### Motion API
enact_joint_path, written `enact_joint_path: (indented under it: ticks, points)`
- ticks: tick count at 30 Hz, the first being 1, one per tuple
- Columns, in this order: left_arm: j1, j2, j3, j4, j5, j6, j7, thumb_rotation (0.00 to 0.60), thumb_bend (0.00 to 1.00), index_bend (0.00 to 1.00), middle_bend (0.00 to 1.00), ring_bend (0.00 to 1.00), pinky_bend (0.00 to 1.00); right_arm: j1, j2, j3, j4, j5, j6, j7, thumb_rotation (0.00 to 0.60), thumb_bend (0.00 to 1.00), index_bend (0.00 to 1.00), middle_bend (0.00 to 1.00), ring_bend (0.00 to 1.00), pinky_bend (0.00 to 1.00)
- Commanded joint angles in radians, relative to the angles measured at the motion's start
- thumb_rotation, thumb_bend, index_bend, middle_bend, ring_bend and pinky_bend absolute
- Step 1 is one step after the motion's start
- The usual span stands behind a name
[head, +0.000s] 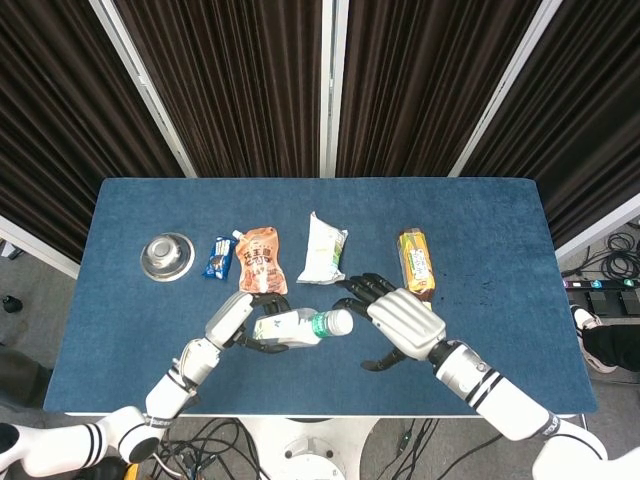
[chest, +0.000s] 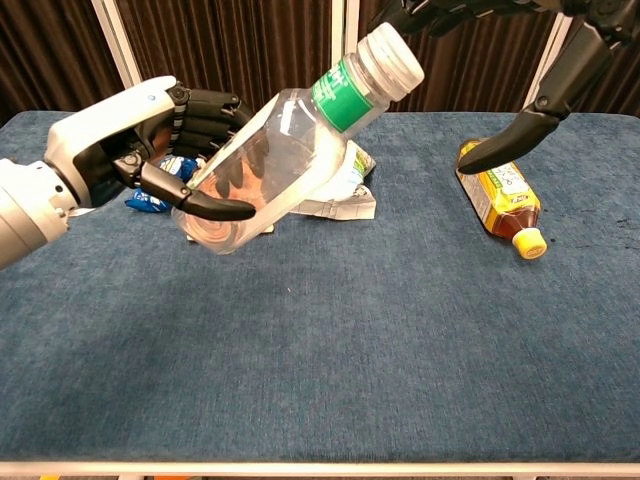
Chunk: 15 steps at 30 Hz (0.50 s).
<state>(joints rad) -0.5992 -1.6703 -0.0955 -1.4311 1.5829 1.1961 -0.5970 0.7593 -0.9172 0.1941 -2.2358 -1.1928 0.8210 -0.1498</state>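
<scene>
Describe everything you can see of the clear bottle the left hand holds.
The clear plastic bottle has a white screw cap and a green label band around its neck. It looks empty. It is lifted off the blue table and tilted, cap pointing up and toward the right robot hand. The left robot hand grips its lower body, dark fingers wrapped around it. The right robot hand's fingers are spread near the cap; contact cannot be told.
</scene>
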Motion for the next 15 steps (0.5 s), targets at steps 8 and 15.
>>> enact_joint_path:
  ticks: [8, 15]
  points:
    - [-0.003, -0.006, 0.010, 0.005, -0.001, 0.003, -0.002, 0.600, 0.20, 0.62, 0.59, 0.52, 0.53, -0.002, 0.004, -0.008, -0.014, -0.028, 0.014, -0.003, 0.575, 0.01, 0.24, 0.05, 0.00, 0.00]
    - [-0.005, -0.005, 0.011, 0.008, -0.005, 0.005, -0.010, 0.600, 0.20, 0.62, 0.59, 0.52, 0.53, -0.003, 0.000, -0.013, -0.014, -0.042, 0.023, -0.004, 0.577, 0.02, 0.24, 0.06, 0.00, 0.00]
